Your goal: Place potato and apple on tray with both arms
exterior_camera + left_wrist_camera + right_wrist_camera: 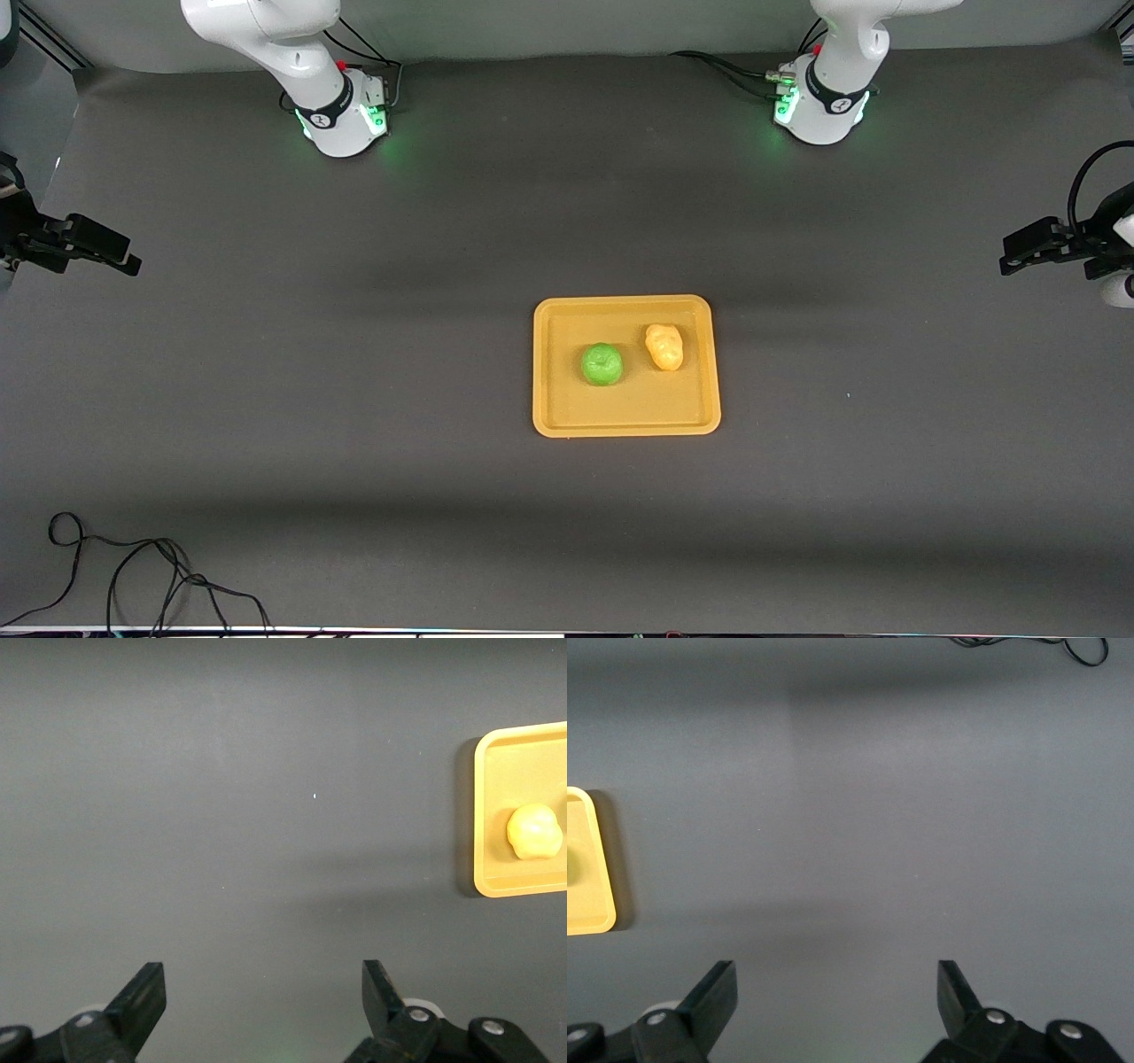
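tray (586,864) fully in view — apple (570,866) clearly visible

left arm: base upright at its end of the table, waits | left gripper (264,1010): up in the air over bare table at the left arm's end, jaws spread wide, nothing between them | right arm: waits | right gripper (835,1005): over bare table at the right arm's end, jaws spread wide, empty

Loose black cable (133,576) on dark grey table (354,399)
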Motion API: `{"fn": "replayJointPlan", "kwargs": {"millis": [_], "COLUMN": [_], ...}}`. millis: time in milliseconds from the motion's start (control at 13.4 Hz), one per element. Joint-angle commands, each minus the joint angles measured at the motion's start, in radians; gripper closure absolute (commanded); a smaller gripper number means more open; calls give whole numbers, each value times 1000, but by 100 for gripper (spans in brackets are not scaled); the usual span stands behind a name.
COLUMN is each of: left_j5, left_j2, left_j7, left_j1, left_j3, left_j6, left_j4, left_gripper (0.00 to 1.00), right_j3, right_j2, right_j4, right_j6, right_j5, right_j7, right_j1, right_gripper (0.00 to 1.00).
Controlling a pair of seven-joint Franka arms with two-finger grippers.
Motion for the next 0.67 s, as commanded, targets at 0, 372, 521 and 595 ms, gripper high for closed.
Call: {"fn": "replayJointPlan", "kwargs": {"millis": [0, 372, 521, 595], "left_j5": [11, 11, 14, 20], "left_j2": [4, 4, 4, 4], "left_j7": [11, 12, 11, 11], "left_j1": [-1, -1, -3, -4], "left_j3": [-1, -1, -3, -3], "left_j6": [1, 7, 10, 10], "left_j4": [12, 13, 13, 13], "left_gripper": [1, 1, 1, 1], "right_j3": [10, 9, 12, 18], "right_j2": [-2, 0, -2, -2], "right_j4": [-7, -7, -6, -4], "right_j6": [-1, 2, 2, 2], "right_j5": [-11, -18, -33, -31], "right_j7": [-8, -9, -9, -9], "right_j1": [-13, -8, -13, -27], "right_gripper": [0, 0, 0, 0]}}
